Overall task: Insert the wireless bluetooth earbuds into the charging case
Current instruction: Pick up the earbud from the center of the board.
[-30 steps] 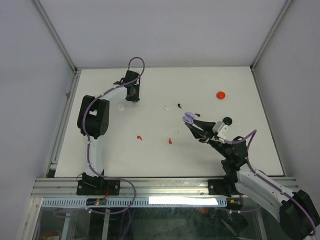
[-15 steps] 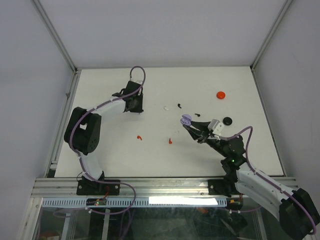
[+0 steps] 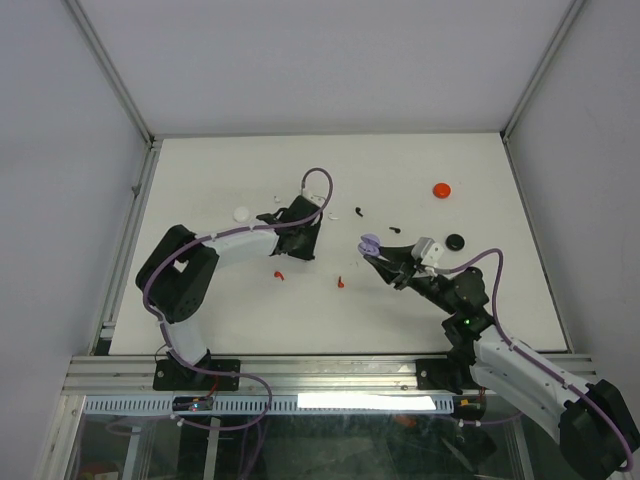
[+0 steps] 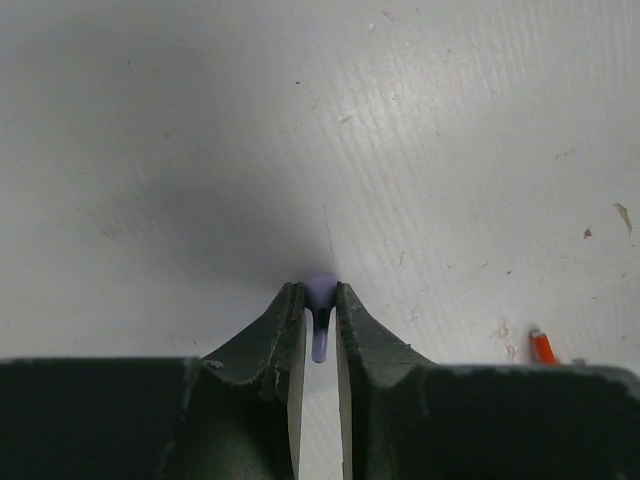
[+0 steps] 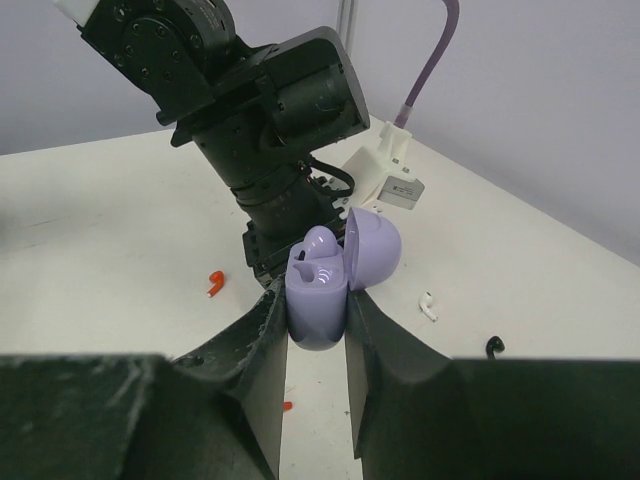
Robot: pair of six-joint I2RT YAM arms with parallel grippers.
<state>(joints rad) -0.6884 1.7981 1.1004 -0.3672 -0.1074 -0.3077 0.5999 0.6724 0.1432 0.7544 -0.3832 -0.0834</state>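
My right gripper (image 3: 376, 253) is shut on an open lilac charging case (image 3: 369, 242), held above the table right of centre. In the right wrist view the case (image 5: 318, 300) stands upright between the jaws of the gripper (image 5: 318, 315), lid tipped back to the right, and one lilac bud (image 5: 322, 243) seems to sit in its far slot. My left gripper (image 3: 301, 248) is low over the table just left of the case. In the left wrist view the gripper (image 4: 320, 305) is shut on a lilac earbud (image 4: 321, 292), stem pointing back between the fingers.
Two red earbuds (image 3: 279, 274) (image 3: 341, 282) lie near the left gripper. Two white earbuds (image 3: 333, 214) and two black ones (image 3: 358, 210) (image 3: 393, 229) lie behind. A white case (image 3: 241, 212), a red case (image 3: 442, 189) and a black case (image 3: 455, 241) rest on the table.
My left arm has swung from the back left to the table's centre, ending beside the lilac case. My right gripper has shifted the case slightly left.
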